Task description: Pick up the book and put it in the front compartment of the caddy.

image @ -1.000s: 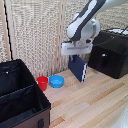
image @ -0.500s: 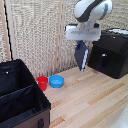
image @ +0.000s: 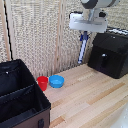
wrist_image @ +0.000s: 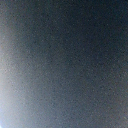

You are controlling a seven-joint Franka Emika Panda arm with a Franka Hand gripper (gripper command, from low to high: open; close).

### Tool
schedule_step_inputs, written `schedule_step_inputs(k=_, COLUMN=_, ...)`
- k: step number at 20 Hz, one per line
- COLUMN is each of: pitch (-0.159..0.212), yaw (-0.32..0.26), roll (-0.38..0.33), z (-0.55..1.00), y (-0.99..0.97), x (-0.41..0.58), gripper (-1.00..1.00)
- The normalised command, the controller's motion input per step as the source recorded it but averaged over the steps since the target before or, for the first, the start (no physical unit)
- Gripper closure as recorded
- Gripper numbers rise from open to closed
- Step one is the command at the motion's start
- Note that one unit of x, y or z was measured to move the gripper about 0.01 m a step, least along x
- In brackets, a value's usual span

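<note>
Exterior view: arm enters from the top, wrist and gripper (image: 85,33) high above the bench (image: 90,95). Book (image: 83,47) hangs below the gripper, edge-on and near vertical, clear of the bench, in front of the wicker wall (image: 40,35). Fingers are pinching the book at its upper end; the fingertips themselves are too small to make out. Caddy (image: 20,102) sits at the exterior view's lower left, open-topped, inner divider visible across it, well apart from the book. Red cup (image: 42,83) and blue bowl (image: 56,81) stand side by side on the bench, just beside the caddy's far corner, between caddy and book. Rigid black box (image: 111,53) sits at the exterior view's right, near the hanging book. Wrist view: filled by a dark blue-grey blurred surface, paler toward one edge; no detail readable.
</note>
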Motion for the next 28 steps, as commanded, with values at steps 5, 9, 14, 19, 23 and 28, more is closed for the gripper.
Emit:
schedule_step_inputs(k=5, pitch=-0.018, yaw=-0.227, roll=0.035, z=0.4, y=0.39, x=-0.014, gripper=1.0)
schedule_step_inputs(k=9, pitch=-0.032, yaw=-0.244, roll=0.004, z=0.45, y=0.39, x=-0.017, gripper=1.0)
schedule_step_inputs(k=14, pitch=-0.031, yaw=-0.208, roll=0.072, z=0.66, y=0.24, x=-0.113, gripper=1.0)
schedule_step_inputs(k=19, pitch=0.004, yaw=-0.156, roll=0.056, z=0.51, y=0.25, x=-0.223, gripper=1.0)
schedule_step_inputs(k=23, pitch=0.024, yaw=-0.115, roll=0.041, z=0.4, y=0.44, x=-0.157, gripper=1.0)
schedule_step_inputs(k=28, pitch=0.003, yaw=-0.119, roll=-0.001, z=0.34, y=0.74, x=-0.003, gripper=1.0)
